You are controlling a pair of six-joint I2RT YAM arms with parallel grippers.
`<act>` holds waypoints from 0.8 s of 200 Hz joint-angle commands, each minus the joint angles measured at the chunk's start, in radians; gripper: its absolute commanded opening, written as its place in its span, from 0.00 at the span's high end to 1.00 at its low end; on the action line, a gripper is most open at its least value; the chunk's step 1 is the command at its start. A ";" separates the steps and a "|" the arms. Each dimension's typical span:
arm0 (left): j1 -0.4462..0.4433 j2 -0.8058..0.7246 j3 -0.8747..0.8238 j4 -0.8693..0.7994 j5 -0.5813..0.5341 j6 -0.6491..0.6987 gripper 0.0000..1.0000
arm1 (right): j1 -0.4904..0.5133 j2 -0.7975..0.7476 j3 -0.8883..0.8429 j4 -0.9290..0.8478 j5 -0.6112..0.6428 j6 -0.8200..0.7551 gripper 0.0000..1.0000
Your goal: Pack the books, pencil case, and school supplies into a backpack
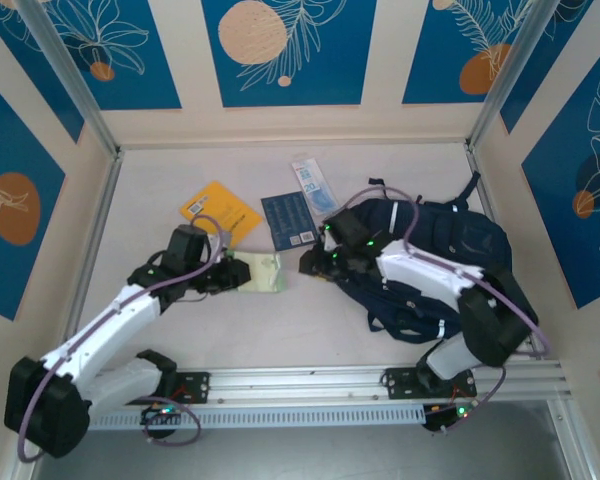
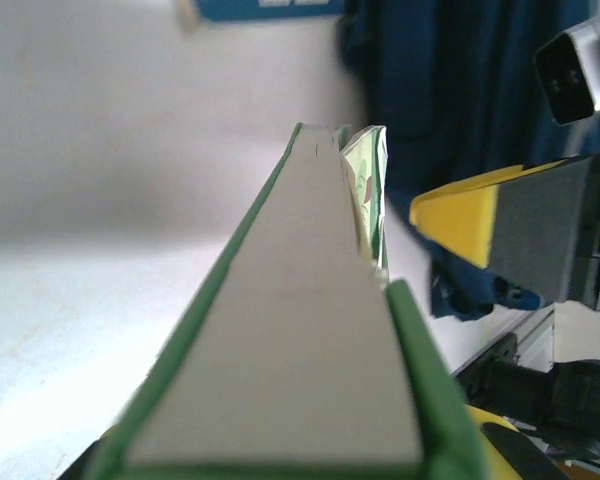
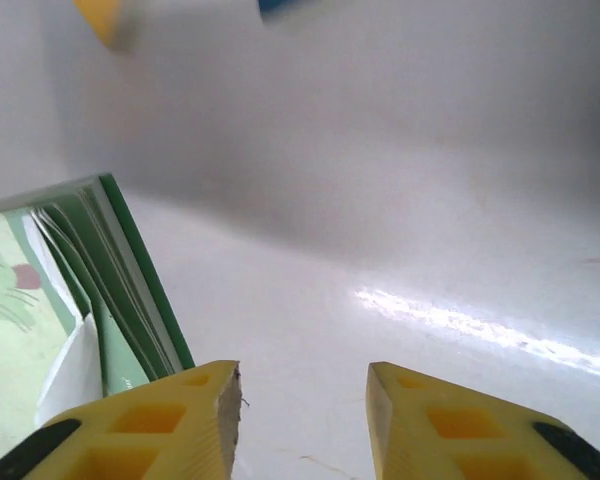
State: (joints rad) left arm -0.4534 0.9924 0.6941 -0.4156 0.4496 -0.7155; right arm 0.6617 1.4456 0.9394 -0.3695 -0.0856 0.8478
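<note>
A pale green book (image 1: 263,272) with dark green edges lies left of centre, and my left gripper (image 1: 234,272) is shut on its near end. In the left wrist view the book's grey edge (image 2: 290,320) runs straight out from the jaws. My right gripper (image 1: 313,262) (image 3: 302,400) stands open just right of the book (image 3: 40,300), with bare table between its fingers. The navy backpack (image 1: 460,240) (image 2: 450,90) lies at the right under the right arm. A yellow-orange book (image 1: 220,210) and a navy book (image 1: 288,220) lie behind. The pencil case is out of view.
A pale blue-white packet (image 1: 315,185) lies near the back wall. The right gripper's yellow finger (image 2: 470,220) shows close to the green book's far end in the left wrist view. A metal rail (image 1: 310,385) runs along the near edge, and walls close in the table.
</note>
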 commanded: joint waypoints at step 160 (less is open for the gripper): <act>0.015 -0.103 0.114 -0.063 -0.021 0.056 1.00 | -0.592 -0.019 0.095 -0.194 -0.049 -0.226 0.58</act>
State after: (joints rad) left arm -0.4450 0.8986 0.8097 -0.5030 0.3931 -0.6853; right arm 0.0692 1.3952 0.9924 -0.5877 0.0242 0.6952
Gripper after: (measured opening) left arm 0.204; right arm 0.447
